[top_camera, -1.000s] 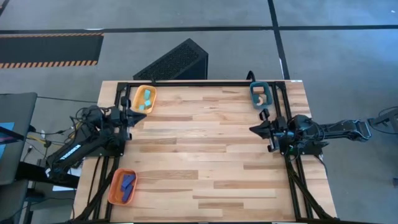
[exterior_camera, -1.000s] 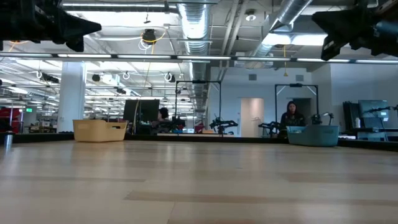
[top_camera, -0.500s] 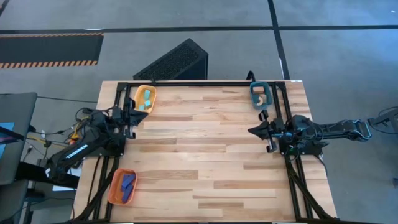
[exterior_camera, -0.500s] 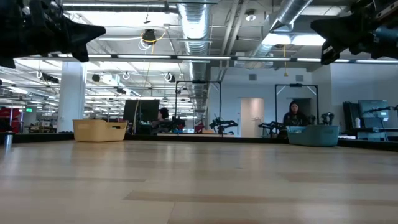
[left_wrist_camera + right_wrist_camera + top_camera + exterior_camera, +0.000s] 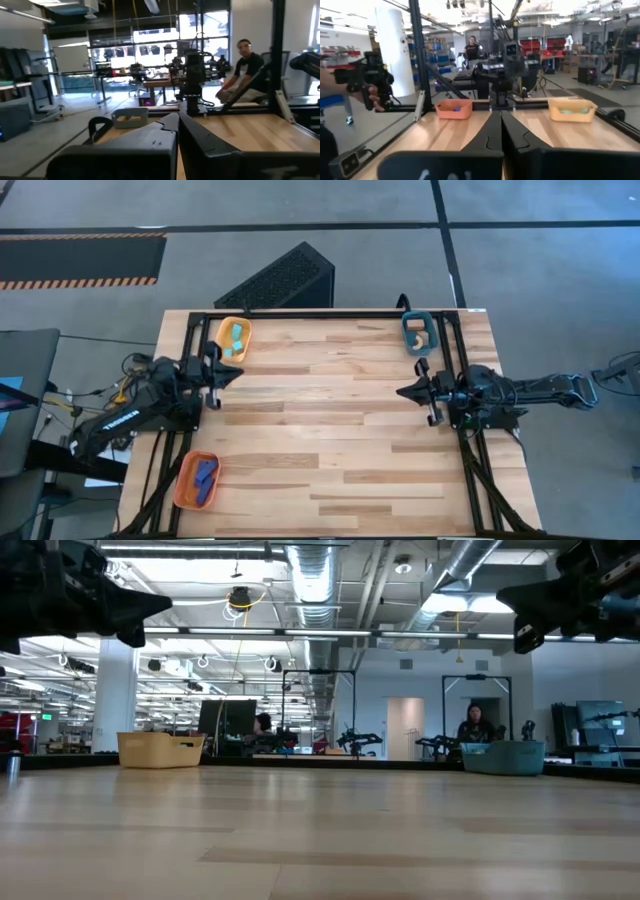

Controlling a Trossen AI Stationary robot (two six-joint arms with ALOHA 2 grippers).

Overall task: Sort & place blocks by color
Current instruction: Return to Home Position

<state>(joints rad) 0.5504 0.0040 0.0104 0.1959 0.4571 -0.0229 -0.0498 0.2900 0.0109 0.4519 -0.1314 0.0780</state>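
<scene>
All blocks lie in trays. Light cyan blocks (image 5: 234, 340) sit in the yellow-orange tray (image 5: 221, 328) at the far left corner. Tan blocks (image 5: 424, 337) sit in the teal tray (image 5: 407, 326) at the far right. Dark blue bars (image 5: 205, 475) sit in the orange tray (image 5: 184, 490) at the near left edge. My left gripper (image 5: 237, 373) hovers shut and empty above the table's left side, near the yellow-orange tray. My right gripper (image 5: 400, 391) hovers shut and empty above the right side, on the near side of the teal tray. Both point level toward the table's middle.
The wooden tabletop (image 5: 330, 430) lies bare between the two arms. A black frame (image 5: 300, 314) runs along the table's far edge and sides. A dark slotted box (image 5: 285, 278) stands on the floor beyond the far edge. People sit or stand in the room (image 5: 245, 65) (image 5: 473, 725).
Both grippers have crept a little toward the table's middle, the left one toward the right edge and the right one toward the left edge, staying shut and high above the table. The blocks and trays have not moved.
</scene>
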